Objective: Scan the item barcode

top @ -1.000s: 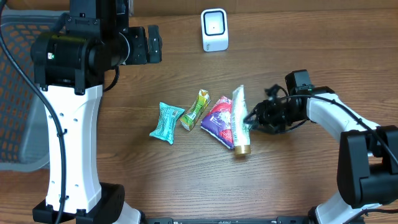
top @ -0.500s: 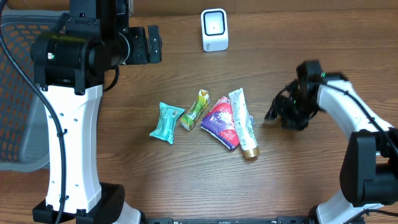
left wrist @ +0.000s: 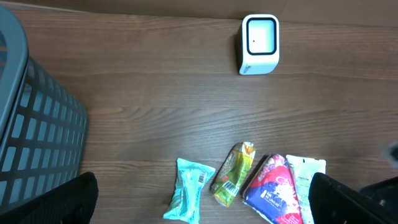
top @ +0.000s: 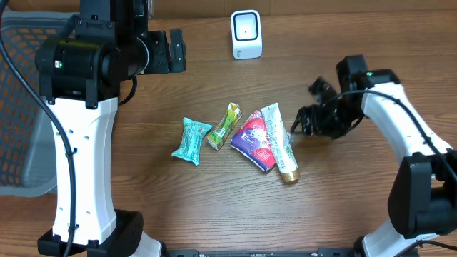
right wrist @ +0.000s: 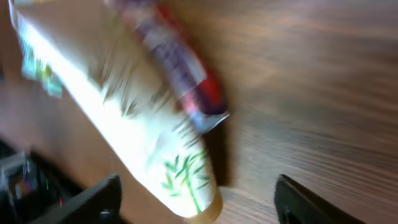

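Observation:
Four items lie in a row mid-table: a teal packet (top: pixel 191 140) (left wrist: pixel 186 199), a green packet (top: pixel 225 126) (left wrist: pixel 233 182), a purple-red pouch (top: pixel 251 139) (left wrist: pixel 270 198) (right wrist: pixel 177 59) and a white tube with a gold cap (top: pixel 280 143) (left wrist: pixel 303 186) (right wrist: pixel 137 124). The white scanner (top: pixel 246 33) (left wrist: pixel 260 45) stands at the far edge. My right gripper (top: pixel 301 123) (right wrist: pixel 199 196) is open just right of the tube. The tube's cap end lies loose on the table, clear of its spread fingers. High above the table, my left gripper (top: pixel 173 51) (left wrist: pixel 200 183) hangs open and holds nothing.
A grey mesh basket (top: pixel 14 107) (left wrist: pixel 31 124) stands off the table's left side. The left arm's white column (top: pixel 82 164) rises at the front left. Bare wood lies between the items and the scanner.
The right gripper let go of the tube and opened wider, drew back to the right, then came back toward the tube. The tube's cap end swung right. The left arm stayed still.

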Robot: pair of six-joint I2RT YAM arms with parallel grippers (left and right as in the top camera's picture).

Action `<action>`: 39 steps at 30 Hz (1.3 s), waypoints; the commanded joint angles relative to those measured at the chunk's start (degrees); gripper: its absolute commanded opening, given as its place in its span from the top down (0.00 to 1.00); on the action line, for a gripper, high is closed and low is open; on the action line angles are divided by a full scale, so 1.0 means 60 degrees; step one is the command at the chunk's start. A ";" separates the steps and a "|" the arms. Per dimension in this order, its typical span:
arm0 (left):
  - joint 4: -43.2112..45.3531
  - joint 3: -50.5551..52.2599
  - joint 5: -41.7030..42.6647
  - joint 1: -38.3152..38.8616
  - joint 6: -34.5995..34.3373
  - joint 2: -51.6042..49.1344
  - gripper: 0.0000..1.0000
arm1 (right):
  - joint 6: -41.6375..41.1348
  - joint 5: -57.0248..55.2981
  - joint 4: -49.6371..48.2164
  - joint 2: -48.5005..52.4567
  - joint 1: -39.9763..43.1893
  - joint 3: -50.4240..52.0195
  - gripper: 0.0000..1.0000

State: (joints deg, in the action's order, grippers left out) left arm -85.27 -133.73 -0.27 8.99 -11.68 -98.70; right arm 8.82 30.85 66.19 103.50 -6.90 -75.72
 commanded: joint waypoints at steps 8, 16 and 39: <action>0.0007 0.0047 0.0040 0.0004 -0.0058 -0.0069 0.00 | 0.1942 0.1606 -0.1071 -0.0022 -0.0288 0.1698 0.17; 0.0007 0.0047 0.0040 0.0004 -0.0058 -0.0069 0.00 | 0.0863 0.1625 -0.2426 -0.0022 -0.0291 0.2127 0.23; 0.0007 0.0047 0.0040 0.0004 -0.0058 -0.0069 0.00 | 0.0018 0.1191 -0.2353 -0.0022 -0.0667 0.2131 0.52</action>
State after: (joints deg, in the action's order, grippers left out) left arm -85.30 -133.73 -0.25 8.99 -11.68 -98.70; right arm 9.63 39.62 52.12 103.53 -10.28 -63.35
